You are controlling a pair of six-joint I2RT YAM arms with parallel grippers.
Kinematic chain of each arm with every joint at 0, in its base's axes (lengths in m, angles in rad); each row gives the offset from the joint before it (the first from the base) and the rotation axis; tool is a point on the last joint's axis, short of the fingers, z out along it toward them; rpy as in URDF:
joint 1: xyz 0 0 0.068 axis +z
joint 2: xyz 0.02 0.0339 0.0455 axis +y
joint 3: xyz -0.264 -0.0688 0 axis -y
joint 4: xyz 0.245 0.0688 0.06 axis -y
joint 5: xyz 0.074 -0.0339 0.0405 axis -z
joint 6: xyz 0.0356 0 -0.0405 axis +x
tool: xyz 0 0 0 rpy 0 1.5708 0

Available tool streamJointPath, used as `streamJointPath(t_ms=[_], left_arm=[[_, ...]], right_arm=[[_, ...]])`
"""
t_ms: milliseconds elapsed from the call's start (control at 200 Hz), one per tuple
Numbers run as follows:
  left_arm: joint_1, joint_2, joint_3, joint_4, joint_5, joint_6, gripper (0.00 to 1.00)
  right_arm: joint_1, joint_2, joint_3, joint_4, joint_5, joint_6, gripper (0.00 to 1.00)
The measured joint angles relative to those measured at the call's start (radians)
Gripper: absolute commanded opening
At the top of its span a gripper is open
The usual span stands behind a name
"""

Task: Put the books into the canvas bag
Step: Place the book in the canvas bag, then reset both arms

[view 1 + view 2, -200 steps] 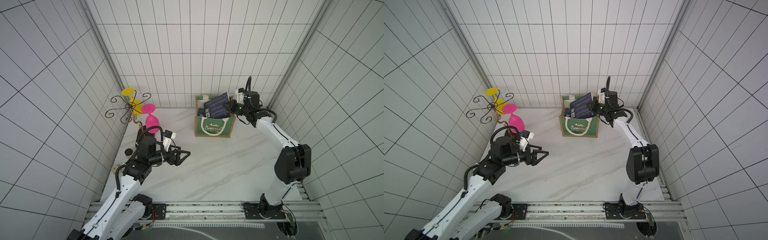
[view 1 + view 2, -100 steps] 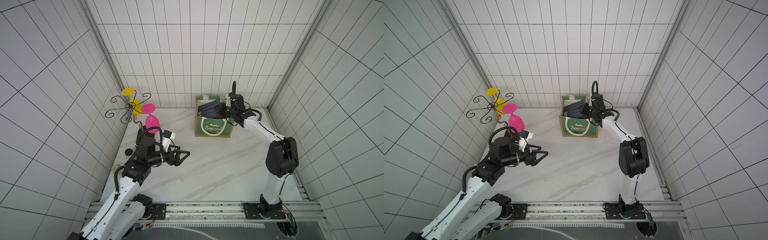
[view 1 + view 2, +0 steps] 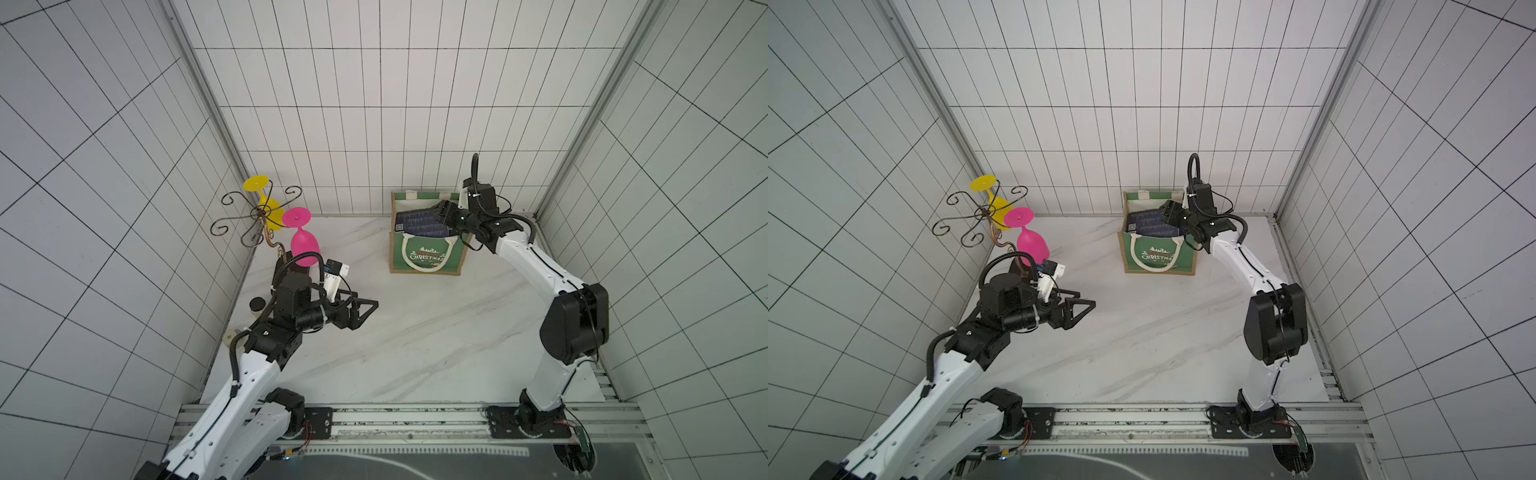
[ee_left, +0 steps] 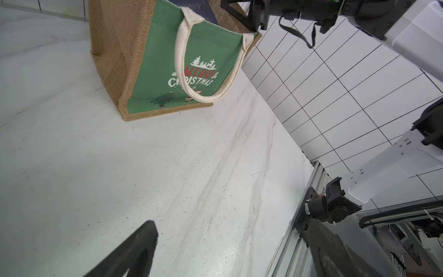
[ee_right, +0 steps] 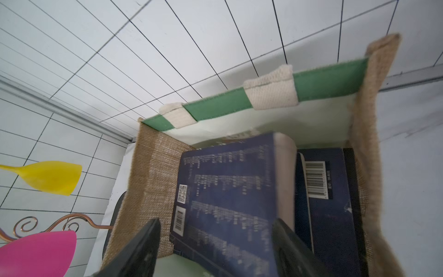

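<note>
White tiled walls close in a pale marbled worktop [image 3: 415, 332]. In both top views the right gripper [image 3: 442, 212] hangs over the mouth of the boxy tan jute canvas bag [image 3: 424, 259] with its green "CHRISTMAS" front. Its arm is stretched forward and bent at the elbow. A navy blue paperback book [image 3: 415, 222] lies slanted in the bag just beneath and ahead of that gripper. The left gripper [image 3: 1084, 309] hovers above bare worktop, well apart from the bag. Its jaws are spread wide with nothing between them, and its forearm is raised.

From the left wrist, its two dark fingers [image 4: 146, 237] frame bare worktop, with the bag [image 4: 163, 72] standing well ahead.

From the right wrist, the right gripper [image 5: 215, 223] is spread wide, with the blurred navy book [image 5: 227, 182] between its fingers. One finger stands clear of the cover. The other overlaps the page edge, and I cannot tell whether it touches. A second navy book with a barcode [image 5: 323, 191] stands inside the bag beside it.
</note>
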Motion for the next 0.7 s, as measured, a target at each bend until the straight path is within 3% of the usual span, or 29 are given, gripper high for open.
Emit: streamJointPath(t_ms=[325, 520, 700], left_arm=[[0.005, 0.124, 0.027, -0.021, -0.152, 0.010, 0.97], [0.005, 0.224, 0.046, 0.030, -0.374, 0.037, 0.97], [0.003, 0.314, 0.042, 0.129, -0.552, 0.122, 0.97]], right_arm=[[-0.089, -0.280, -0.056, -0.053, 0.027, -0.170, 0.98], [-0.127, -0.548, -0.363, -0.021, 0.226, -0.282, 0.98], [-0.135, -0.640, -0.774, 0.171, 0.400, -0.379, 0.99]])
